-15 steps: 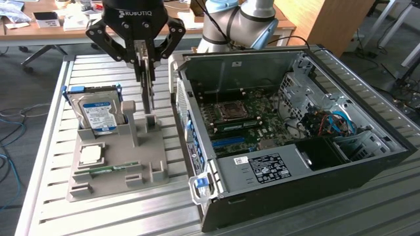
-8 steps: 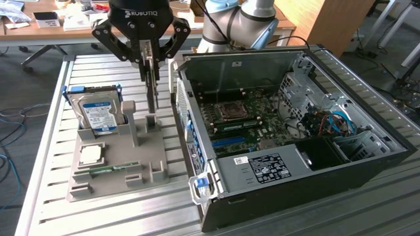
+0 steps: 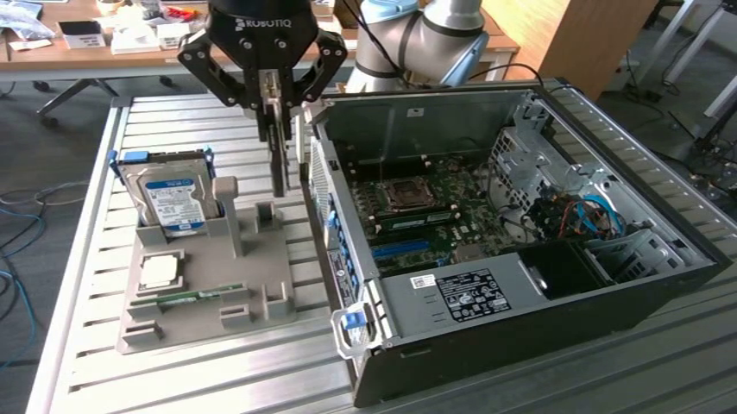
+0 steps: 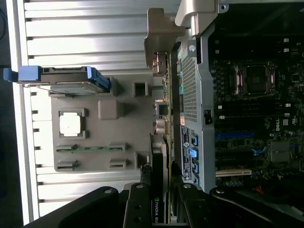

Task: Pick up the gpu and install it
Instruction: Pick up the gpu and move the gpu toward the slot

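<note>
The gpu hangs edge-on and upright from my gripper, which is shut on its upper edge. Its lower end sits well above the grey holder, close beside the outer wall of the open computer case. In the wrist view the gpu runs away from the gripper, with its silver bracket at the far end and the dark cooler face near the fingers. Inside the case the motherboard lies exposed with a blue slot.
The grey holder also carries a silver hard drive with a blue label, a square processor and a narrow green memory stick. Everything stands on a slatted aluminium table. A desk with clutter lies behind.
</note>
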You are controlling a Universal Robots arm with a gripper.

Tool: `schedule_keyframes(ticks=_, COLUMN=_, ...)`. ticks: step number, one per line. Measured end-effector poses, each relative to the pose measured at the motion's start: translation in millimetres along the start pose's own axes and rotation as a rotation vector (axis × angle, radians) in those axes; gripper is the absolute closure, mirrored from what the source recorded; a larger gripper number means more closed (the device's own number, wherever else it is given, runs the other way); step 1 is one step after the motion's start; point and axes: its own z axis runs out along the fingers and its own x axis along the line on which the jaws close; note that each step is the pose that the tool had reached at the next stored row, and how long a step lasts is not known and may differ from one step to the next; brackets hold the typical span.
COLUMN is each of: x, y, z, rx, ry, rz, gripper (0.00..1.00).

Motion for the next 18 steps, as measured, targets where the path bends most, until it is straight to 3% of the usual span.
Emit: schedule_keyframes(ticks=18, x=-23.8, y=1.8, z=0.6, rx=-0.0010, ry=0.0001, rz=0.000, gripper=0.73)
